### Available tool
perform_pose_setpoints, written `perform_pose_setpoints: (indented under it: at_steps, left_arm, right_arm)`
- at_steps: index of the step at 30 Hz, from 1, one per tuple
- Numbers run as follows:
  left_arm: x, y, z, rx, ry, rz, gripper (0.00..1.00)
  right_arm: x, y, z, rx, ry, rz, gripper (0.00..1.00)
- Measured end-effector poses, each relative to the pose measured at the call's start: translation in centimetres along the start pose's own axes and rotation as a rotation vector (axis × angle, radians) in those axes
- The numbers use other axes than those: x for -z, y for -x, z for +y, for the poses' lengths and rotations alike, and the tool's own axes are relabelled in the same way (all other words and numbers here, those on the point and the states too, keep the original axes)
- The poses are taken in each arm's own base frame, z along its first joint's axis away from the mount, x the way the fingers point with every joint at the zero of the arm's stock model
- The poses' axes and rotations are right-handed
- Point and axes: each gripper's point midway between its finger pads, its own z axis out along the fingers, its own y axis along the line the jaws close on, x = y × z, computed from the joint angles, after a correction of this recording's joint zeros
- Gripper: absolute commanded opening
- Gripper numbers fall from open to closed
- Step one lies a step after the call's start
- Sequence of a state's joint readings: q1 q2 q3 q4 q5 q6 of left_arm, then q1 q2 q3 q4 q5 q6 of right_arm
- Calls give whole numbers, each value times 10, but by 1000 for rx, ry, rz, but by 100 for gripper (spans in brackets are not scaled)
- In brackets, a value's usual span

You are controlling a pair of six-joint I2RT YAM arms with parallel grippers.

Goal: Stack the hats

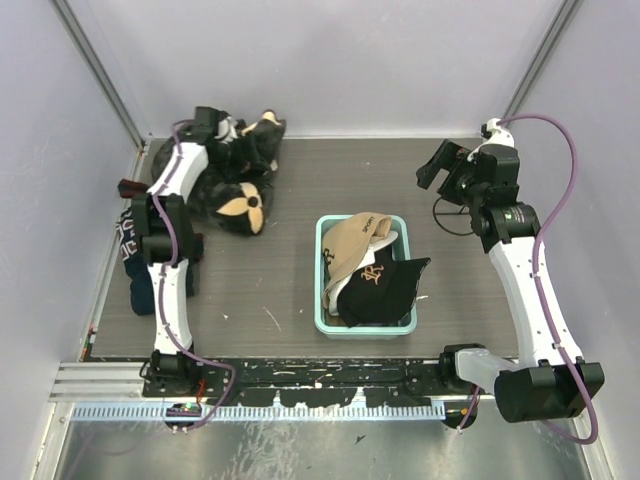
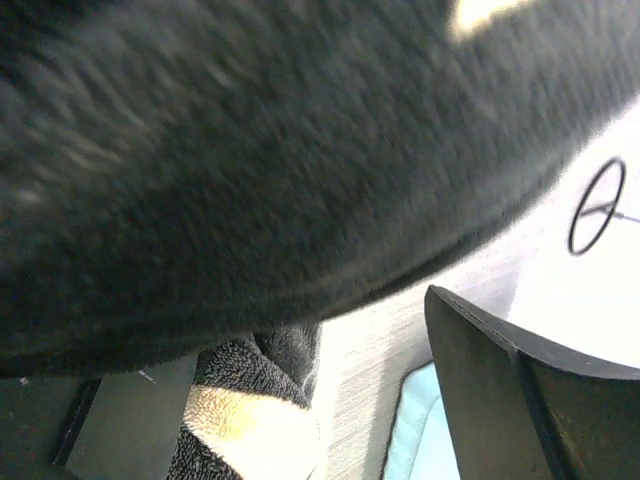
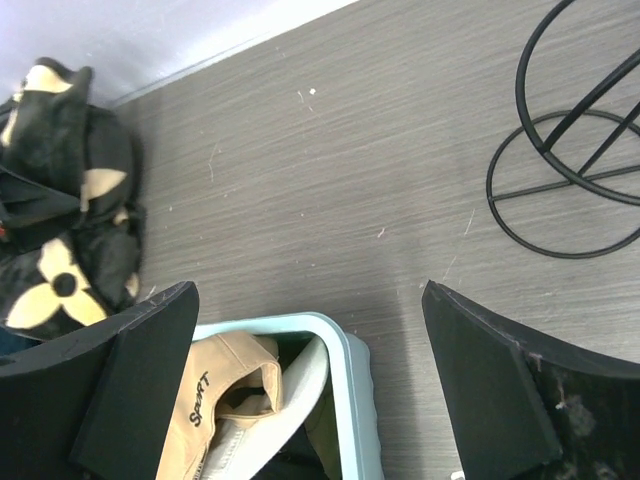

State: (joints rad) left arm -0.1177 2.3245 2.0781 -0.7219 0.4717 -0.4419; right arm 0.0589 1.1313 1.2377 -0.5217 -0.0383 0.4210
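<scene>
The right gripper's (image 3: 310, 300) two black fingers (image 3: 140, 385) stand spread wide above a grey wood-grain table (image 3: 350, 170). Between them sits the corner of a pale blue basket (image 3: 343, 350) holding a tan cap (image 3: 215, 385) lettered "Sport" over a white cap (image 3: 298, 395). Black fabric (image 3: 60, 230) with tan flowers lies far left, a black wire stand (image 3: 565, 256) at right

Counter (image 1: 300, 180): grey wood-grain surface with pale scuffs.
Middle: teal bin (image 1: 322, 275).
Far left corner: black fabric with tan flowers (image 1: 240, 200).
Left edge: dark navy clothing (image 1: 130, 250).
Far right: black wire stand (image 3: 580, 165).
</scene>
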Motion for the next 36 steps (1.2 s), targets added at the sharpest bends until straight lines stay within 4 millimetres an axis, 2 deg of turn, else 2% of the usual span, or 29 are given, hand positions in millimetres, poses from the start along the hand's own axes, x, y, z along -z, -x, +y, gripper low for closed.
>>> perform_pose_setpoints:
  at_steps: [5,9,13,15,17,19,21,24,27,29,32,36]
  left_arm:
    - [31,37,60,119,37,-48,98]
    - [49,62,94,190,58,-98,98]
    - [63,81,111,222,65,-151,98]
    - [68,84,111,214,64,-170,98]
    - [72,77,101,187,61,-178,98]
    - [79,64,83,145,64,-183,98]
    - [91,43,56,93,62,-185,98]
    - [111,-7,0,-8,23,-171,98]
    - [132,-71,-47,-95,-43,-129,98]
    - [144,-106,-55,-116,-59,-107,98]
    - [152,-158,-51,-114,-55,-61,98]
    - [156,-231,-57,-136,-73,20,98]
  right_arm:
    - [-1,-8,-4,-1,-16,33,100]
    - [0,-11,-5,-2,-22,45,100]
    - [3,-12,-6,7,-29,58,100]
    - [5,-14,-8,16,-37,72,100]
    - [7,-21,-12,22,-53,99,100]
    - [10,-30,-18,23,-77,139,100]
    - [14,-42,-23,24,-98,185,100]
    - [19,-61,-30,23,-116,260,100]
    - [27,-94,-36,9,-120,376,100]
    - [36,-118,-41,-2,-126,461,100]
    - [54,-145,-46,-4,-129,559,100]
    - [71,-168,-51,2,-121,629,97]
